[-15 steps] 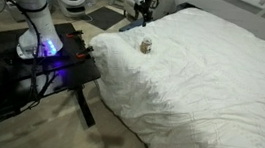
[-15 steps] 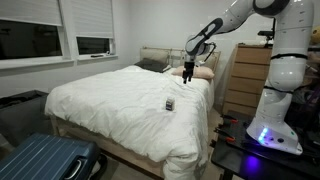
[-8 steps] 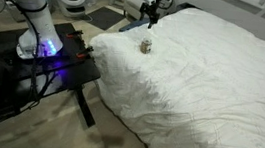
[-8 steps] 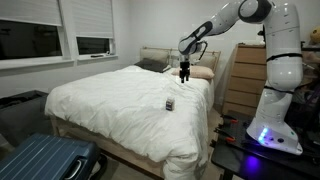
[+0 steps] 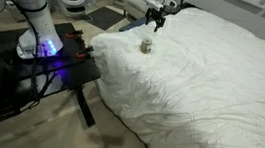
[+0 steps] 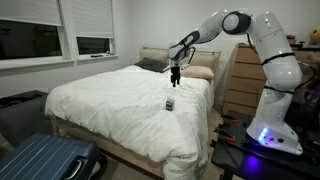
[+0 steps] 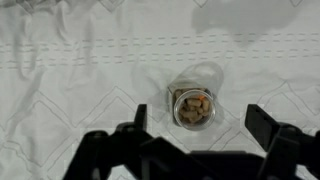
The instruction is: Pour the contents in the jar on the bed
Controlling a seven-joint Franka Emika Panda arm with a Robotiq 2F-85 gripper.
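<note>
The small clear jar [image 7: 193,106] stands upright on the white duvet of the bed [image 7: 70,60], its mouth open upward. The tan-brown contents [image 7: 194,105] fill it. In both exterior views the jar [image 5: 146,45] [image 6: 170,103] sits near the bed's edge. My gripper [image 7: 202,120] hangs above the jar, open, its two dark fingers [image 7: 140,117] spread to either side of the jar and apart from it. In the exterior views the gripper [image 5: 158,23] [image 6: 175,80] hovers above the jar, a little beyond it.
The bed [image 5: 212,83] [image 6: 110,100] fills most of the scene. A black side table [image 5: 42,69] carries the robot's base. A blue suitcase [image 6: 45,160] lies on the floor, a wooden dresser [image 6: 245,75] stands behind, and pillows [image 6: 200,72] lie at the headboard.
The arm has swung over the bed, bringing the gripper closer to the jar and above it. The jar has not moved.
</note>
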